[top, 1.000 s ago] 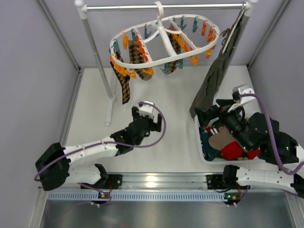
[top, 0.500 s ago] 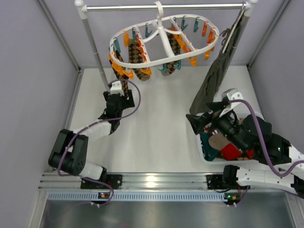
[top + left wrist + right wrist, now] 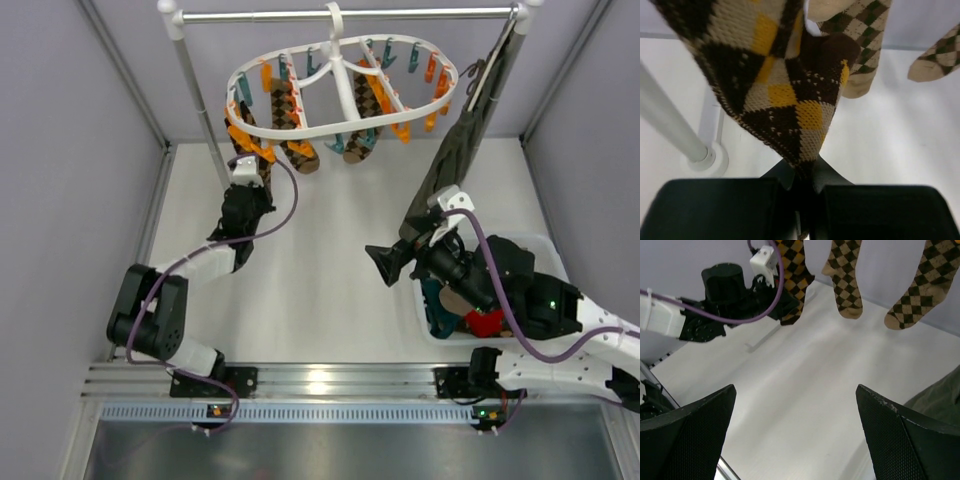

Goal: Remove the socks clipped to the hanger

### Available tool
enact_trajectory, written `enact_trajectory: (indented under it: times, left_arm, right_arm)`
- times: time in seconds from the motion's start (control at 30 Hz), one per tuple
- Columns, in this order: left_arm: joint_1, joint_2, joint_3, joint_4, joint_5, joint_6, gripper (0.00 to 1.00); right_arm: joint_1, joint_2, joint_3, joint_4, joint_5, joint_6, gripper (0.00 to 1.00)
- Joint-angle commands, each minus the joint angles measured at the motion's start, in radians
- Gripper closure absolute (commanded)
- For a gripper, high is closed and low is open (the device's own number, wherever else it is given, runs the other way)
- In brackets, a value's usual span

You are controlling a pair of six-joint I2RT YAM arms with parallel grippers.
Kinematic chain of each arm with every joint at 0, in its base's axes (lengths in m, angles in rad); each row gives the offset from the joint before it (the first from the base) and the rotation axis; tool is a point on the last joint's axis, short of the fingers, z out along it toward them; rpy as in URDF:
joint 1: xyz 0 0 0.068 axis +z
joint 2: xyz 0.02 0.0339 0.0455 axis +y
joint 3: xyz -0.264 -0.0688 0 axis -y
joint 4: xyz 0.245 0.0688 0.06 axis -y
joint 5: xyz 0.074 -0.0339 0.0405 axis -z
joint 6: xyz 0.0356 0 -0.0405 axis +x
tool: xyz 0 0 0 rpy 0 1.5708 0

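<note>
Left fingers (image 3: 832, 177): pinched shut on the toe end of the dark argyle sock (image 3: 785, 100), knit nipped in the narrow slot between the two tips. Grip looks shallow, only the lowest corner of the fabric is in.

The sock rises straight up from the fingers, long axis near vertical, toe down, cuff out of the wrist view. From overhead the cuff end runs to the orange clips (image 3: 248, 140) at the left end of the hanger (image 3: 320, 130), above and a little beyond the fingers. So the clip lies upward along the sock's own line. Judged pull: down and back toward the arm's base, along that axis. A sideways tug would likely swing the oval frame on its hook rather than free the cuff.

White rail post (image 3: 670, 125) stands just beside the sock on its left; the pull should stay clear of it.

Tan argyle socks (image 3: 845, 285): two, hanging further right along the frame, apart from the held one, toes free above the counter (image 3: 320, 270).

Right fingers (image 3: 690, 440): spread wide, nothing between them, over open counter, well apart from the hanger, facing it. The left arm is plainly the nearer one for this sock; the right sits closer to the olive garment (image 3: 445, 180)
</note>
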Motion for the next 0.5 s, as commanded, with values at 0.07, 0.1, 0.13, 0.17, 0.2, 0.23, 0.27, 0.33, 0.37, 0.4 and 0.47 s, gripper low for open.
enact_trajectory:
  times: [0.07, 0.1, 0.13, 0.17, 0.2, 0.23, 0.27, 0.33, 0.37, 0.4, 0.47]
  left_arm:
    - [-0.168, -0.228, -0.117, 0.065, -0.237, -0.046, 1.00]
    - [-0.211, -0.275, -0.134, 0.040, -0.274, -0.030, 1.00]
    - [-0.250, -0.292, -0.140, 0.026, -0.316, -0.020, 1.00]
    - [-0.327, -0.308, -0.142, 0.008, -0.398, -0.008, 1.00]
    - [-0.369, -0.323, -0.137, -0.015, -0.446, 0.004, 1.00]
    - [-0.405, -0.350, -0.137, -0.053, -0.478, 0.013, 1.00]
    - [-0.473, -0.366, -0.137, -0.064, -0.553, 0.020, 1.00]
    - [-0.547, -0.400, -0.137, -0.078, -0.616, 0.061, 1.00]
    - [-0.623, -0.407, -0.136, -0.078, -0.662, 0.076, 1.00]
    - [-0.665, -0.409, -0.133, -0.078, -0.728, 0.119, 1.00]
    - [-0.774, -0.406, -0.116, -0.078, -0.800, 0.153, 1.00]
  right_arm:
    - [0.003, 0.009, 0.021, 0.211, -0.054, 0.035, 0.00]
    - [0.005, 0.019, 0.047, 0.214, -0.058, 0.042, 0.01]
    - [0.005, 0.048, 0.067, 0.196, -0.074, 0.047, 0.00]
    - [0.003, 0.067, 0.088, 0.176, -0.084, 0.051, 0.01]
    - [0.003, 0.084, 0.131, 0.157, -0.092, 0.053, 0.01]
    - [0.005, 0.108, 0.150, 0.134, -0.101, 0.056, 0.01]
    - [0.005, 0.116, 0.161, 0.131, -0.117, 0.058, 0.01]
    - [0.003, 0.128, 0.178, 0.133, -0.137, 0.065, 0.01]
    - [0.005, 0.134, 0.188, 0.125, -0.149, 0.067, 0.01]
    - [0.003, 0.140, 0.217, 0.113, -0.147, 0.074, 0.01]
    - [0.003, 0.160, 0.250, 0.076, -0.149, 0.079, 0.01]
